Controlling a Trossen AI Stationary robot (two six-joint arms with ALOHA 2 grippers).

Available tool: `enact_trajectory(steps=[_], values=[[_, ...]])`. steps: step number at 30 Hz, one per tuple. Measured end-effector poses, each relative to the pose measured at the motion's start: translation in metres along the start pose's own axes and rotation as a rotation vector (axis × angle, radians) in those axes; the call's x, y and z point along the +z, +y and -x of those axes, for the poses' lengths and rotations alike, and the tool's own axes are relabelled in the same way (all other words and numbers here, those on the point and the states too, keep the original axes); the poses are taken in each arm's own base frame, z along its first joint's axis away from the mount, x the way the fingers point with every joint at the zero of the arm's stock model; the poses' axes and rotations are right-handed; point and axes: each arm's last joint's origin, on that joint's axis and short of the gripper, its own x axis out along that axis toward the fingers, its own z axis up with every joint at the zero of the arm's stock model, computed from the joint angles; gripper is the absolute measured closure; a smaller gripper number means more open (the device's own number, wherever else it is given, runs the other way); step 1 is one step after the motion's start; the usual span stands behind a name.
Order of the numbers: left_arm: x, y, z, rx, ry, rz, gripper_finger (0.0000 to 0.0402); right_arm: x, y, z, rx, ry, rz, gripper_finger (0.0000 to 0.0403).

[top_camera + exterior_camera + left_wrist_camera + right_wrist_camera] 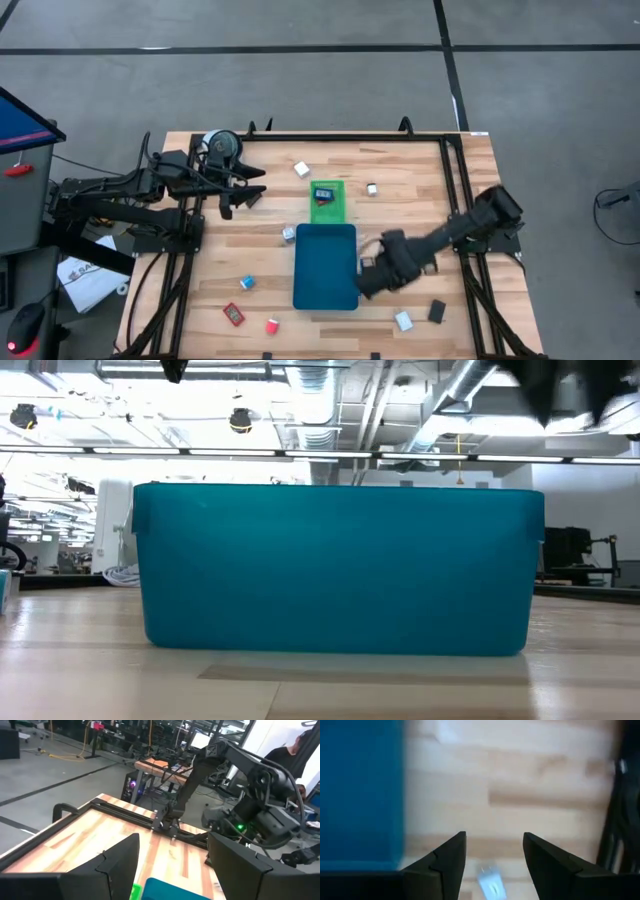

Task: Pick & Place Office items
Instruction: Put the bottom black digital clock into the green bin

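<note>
Now | right hand (pixel 366 280) open | beside smooth rectangular teal tray (pixel 326 266)

An industrial robotics lab: a wooden bench (pixel 400 200) on a grey concrete floor (pixel 300 80), bare ceiling ducts (pixel 330 400) and strip lights across the frame's top, more workstations (pixel 165 765) with cables behind.

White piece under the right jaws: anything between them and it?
Nothing visible. The right gripper is open, and the white piece lies on bare wood well below its fingers, apart from the teal tray alongside.
</note>
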Motion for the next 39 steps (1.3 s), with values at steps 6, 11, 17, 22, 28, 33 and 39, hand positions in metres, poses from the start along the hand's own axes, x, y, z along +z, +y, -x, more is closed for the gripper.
enact_trajectory(steps=[6, 11, 17, 22, 28, 33, 39], values=[[0.000, -0.001, 0.000, -0.025, 0.007, 0.020, 0.0170, -0.044, -0.025, -0.006, -0.047, 0.034, -0.089, 0.0214], [0.000, -0.001, 0.000, -0.027, 0.005, 0.046, 0.0170, -0.058, -0.033, -0.008, -0.082, 0.048, -0.059, 0.0214], [0.003, -0.004, 0.000, -0.062, -0.019, 0.089, 0.0170, -0.070, -0.043, -0.033, -0.153, 0.043, -0.028, 0.0214], [0.004, -0.010, 0.000, -0.096, -0.035, 0.112, 0.0170, -0.092, -0.059, -0.056, -0.167, 0.063, 0.039, 0.0214], [0.001, -0.021, -0.006, -0.144, -0.034, 0.177, 0.0170, -0.113, -0.083, -0.078, -0.205, 0.084, 0.123, 0.0214], [-0.006, -0.034, -0.015, -0.178, -0.007, 0.217, 0.0170, -0.123, -0.099, -0.094, -0.223, 0.078, 0.173, 0.0214], [-0.020, -0.047, -0.025, -0.207, 0.073, 0.240, 0.0170, -0.128, -0.098, -0.114, -0.156, 0.124, 0.193, 0.0214]])
